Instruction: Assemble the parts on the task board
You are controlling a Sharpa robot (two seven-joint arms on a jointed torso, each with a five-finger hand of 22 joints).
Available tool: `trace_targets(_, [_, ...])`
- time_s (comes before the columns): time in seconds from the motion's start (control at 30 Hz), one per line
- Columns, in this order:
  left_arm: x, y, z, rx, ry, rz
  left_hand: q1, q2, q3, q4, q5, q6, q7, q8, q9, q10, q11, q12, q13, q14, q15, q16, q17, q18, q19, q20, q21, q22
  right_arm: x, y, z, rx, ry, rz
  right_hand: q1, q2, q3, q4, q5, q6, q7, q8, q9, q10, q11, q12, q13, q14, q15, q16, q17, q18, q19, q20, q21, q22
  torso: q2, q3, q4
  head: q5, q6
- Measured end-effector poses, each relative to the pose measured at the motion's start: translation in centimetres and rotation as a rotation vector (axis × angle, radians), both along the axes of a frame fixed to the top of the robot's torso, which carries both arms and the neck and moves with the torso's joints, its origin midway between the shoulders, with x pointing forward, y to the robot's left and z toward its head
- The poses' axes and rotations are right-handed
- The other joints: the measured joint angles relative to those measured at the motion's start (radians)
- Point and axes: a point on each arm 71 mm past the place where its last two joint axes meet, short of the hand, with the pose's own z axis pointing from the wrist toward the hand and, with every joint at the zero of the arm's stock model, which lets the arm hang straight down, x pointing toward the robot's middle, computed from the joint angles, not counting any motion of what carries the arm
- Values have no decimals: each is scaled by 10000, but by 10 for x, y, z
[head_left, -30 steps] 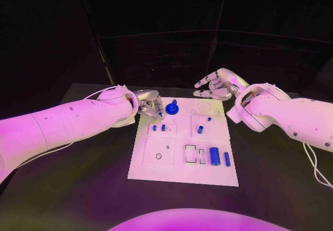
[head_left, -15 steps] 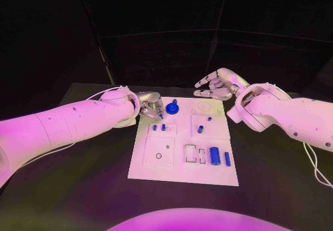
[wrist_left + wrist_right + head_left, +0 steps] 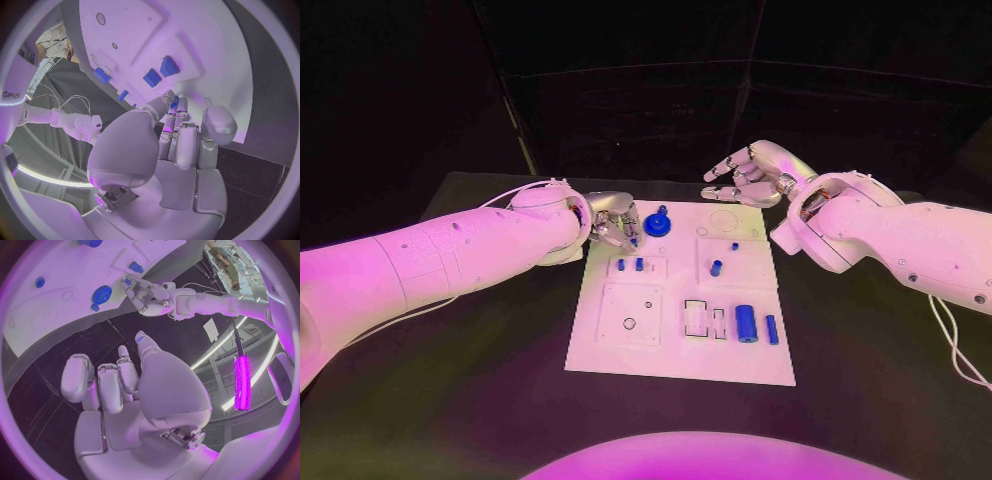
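the left robot hand [image 3: 615, 225] pinched a small blue part [image 3: 633, 240] at the upper left edge of the task board [image 3: 678, 345], while the right robot hand [image 3: 751, 174] hovered curled and empty beyond the board's top edge.

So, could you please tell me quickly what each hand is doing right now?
Left hand: holding a small blue part in its fingertips.
Right hand: fingers curled in, holding nothing.
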Motion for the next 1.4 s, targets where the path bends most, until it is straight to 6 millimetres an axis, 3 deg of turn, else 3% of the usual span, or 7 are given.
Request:
trace_targets(0.67, [-1,-2,-1,24,40,-16,0,0,82,-25,0,76,-3,-1,-15,90,-17,-8,-1,0,0,0,-18,1,0,0,0,-11,0,0,0,1,0,0,0,0,0,0,0,0,0,0,0,0,0,0,0,0,0,0,6,1,0,0,0,1,-4,4,6,-24,0])
trace_targets(0.87, [0,-3,-1,72,80,17,-113,-113,147,-24,0,-3,66,-211,-102,86,-12,-192,-27,0,0,0,-62,1,0,0,-31,-22,0,0,0,1,0,0,0,0,0,0,0,0,0,0,0,0,0,0,0,0,0,0,6,0,0,0,0,1,-3,5,6,-29,-28])
trace_targets(1.03, [0,-4,-2,117,128,26,-172,-171,164,-25,0,-148,108,-341,-181,-41,115,-308,-44,-28,28,-39,-123,0,-34,34,-98,-70,0,0,0,1,0,0,0,0,0,0,0,0,0,0,0,0,0,0,0,0,0,0,5,0,0,0,0,1,-3,5,6,-31,-33])
trace_targets(1.4, [0,-5,-2,177,208,31,-264,-264,191,3,0,-234,124,-396,-246,-109,181,-389,-58,2,73,-39,-204,0,-68,67,-127,-104,0,-1,0,-1,2,-6,0,0,0,0,0,0,0,0,0,0,0,0,1,0,0,0,4,1,0,0,0,1,-3,5,3,-49,-31])
